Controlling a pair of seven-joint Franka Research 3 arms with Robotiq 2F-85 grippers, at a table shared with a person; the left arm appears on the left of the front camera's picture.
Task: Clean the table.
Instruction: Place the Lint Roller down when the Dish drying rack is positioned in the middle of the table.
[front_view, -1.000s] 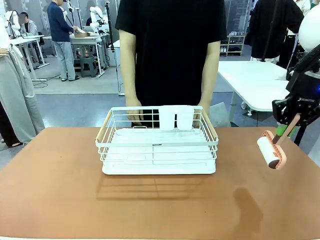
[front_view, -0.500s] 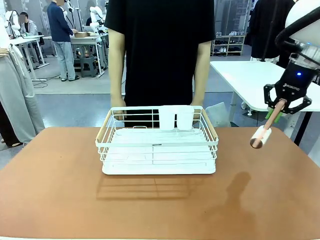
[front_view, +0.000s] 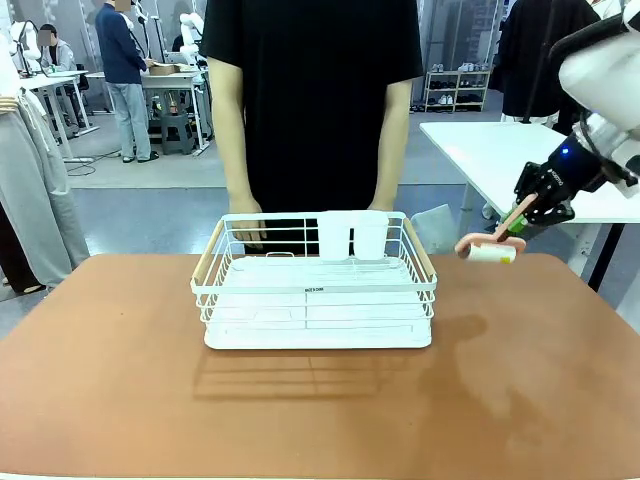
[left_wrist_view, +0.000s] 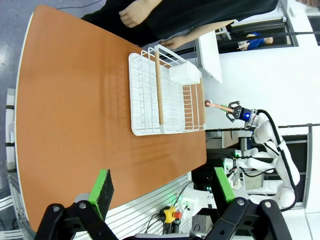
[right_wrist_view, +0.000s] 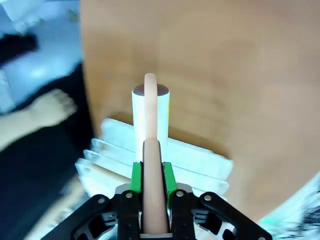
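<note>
The reddish-brown table (front_view: 120, 380) carries a white wire rack (front_view: 316, 300) at its middle. My right gripper (front_view: 528, 212) hangs above the far right of the table, shut on the pink handle of a lint roller (front_view: 490, 250) whose white roll points left toward the rack. In the right wrist view the green pads (right_wrist_view: 135, 176) clamp the handle, and the lint roller (right_wrist_view: 150, 117) hangs to the right of the rack (right_wrist_view: 200, 160). My left gripper (left_wrist_view: 162, 186) is open and holds nothing, high above the table (left_wrist_view: 75, 100).
A person in a black shirt stands at the far edge, with a hand (front_view: 245, 215) by the rack's far rim. A white-topped table (front_view: 500, 160) stands behind on the right. Bare tabletop lies left, right and in front of the rack.
My right arm swung toward the far side and the rack. The roller turned from hanging down to pointing left. The person shifted slightly left.
</note>
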